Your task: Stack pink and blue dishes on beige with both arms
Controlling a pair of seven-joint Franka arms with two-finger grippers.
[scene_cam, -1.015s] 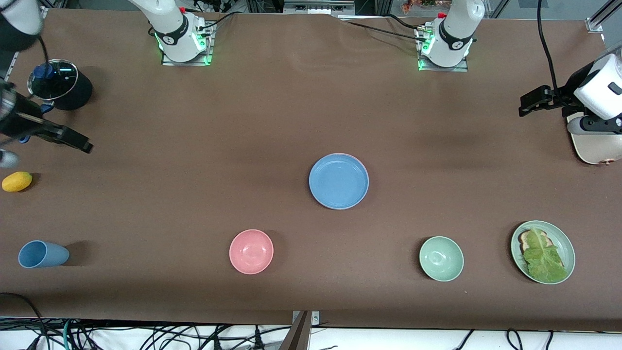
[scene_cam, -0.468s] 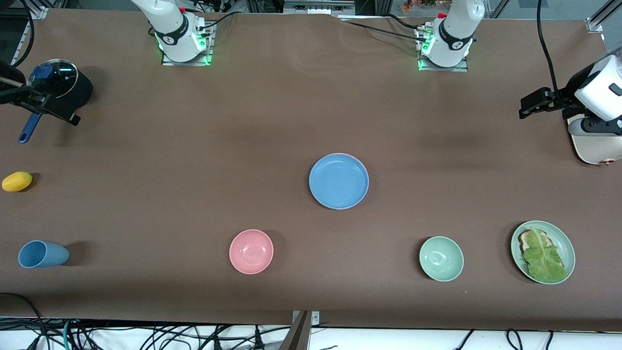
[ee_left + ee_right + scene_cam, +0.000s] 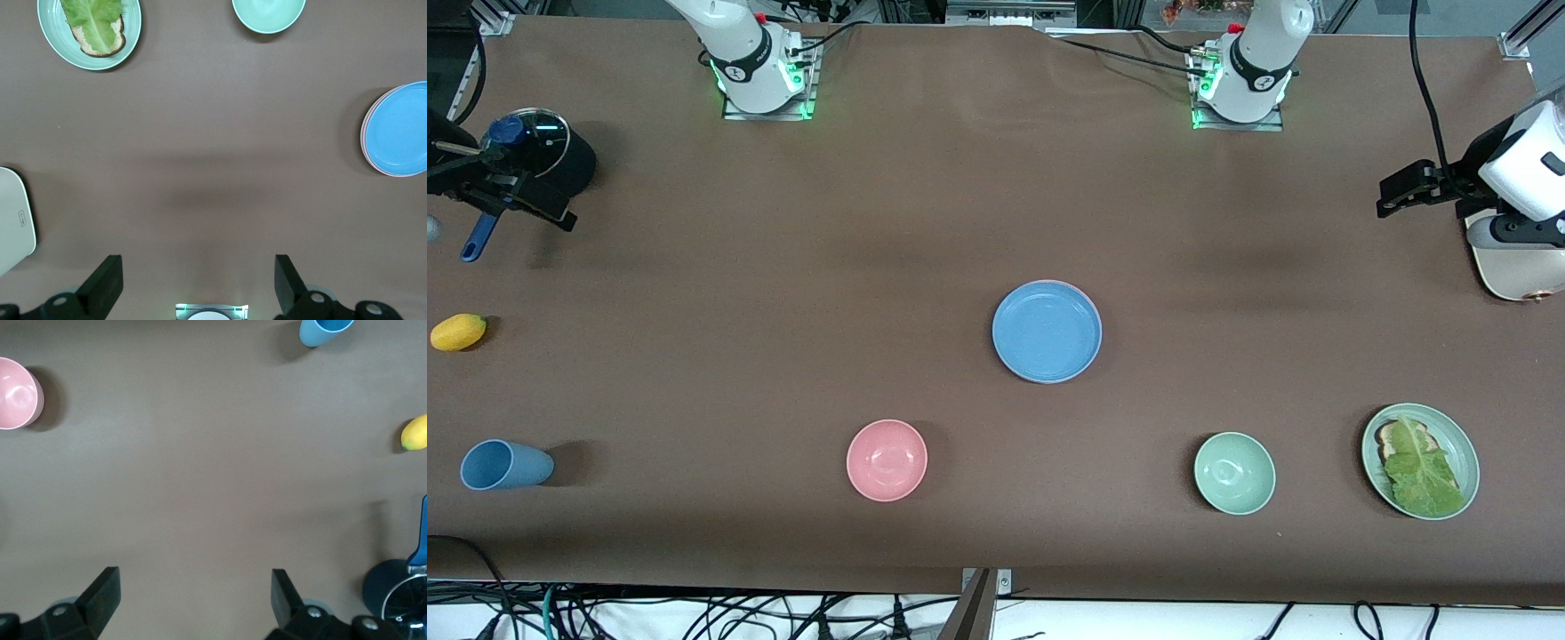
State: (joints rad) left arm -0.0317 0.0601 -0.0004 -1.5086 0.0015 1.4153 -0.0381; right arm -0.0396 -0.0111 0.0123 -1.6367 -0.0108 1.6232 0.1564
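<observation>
both jaws wide and empty, blue plate (image 3: pixel 1047 331) stacked mid brown table (image 3: pixel 783 302)

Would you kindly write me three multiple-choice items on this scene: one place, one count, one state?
1. The blue plate lies: A on a pink plate; B in a pot; C inside a cup.
2. Bowls on the table: A one; B two; C four.
3. Both claws are: A open; B shut on plates; C shut on bowls.
Answers: 1 A, a pink rim shows under it. 2 B, pink bowl and green bowl. 3 A, left claw and right claw, each over its own table end, gape wide.
</observation>
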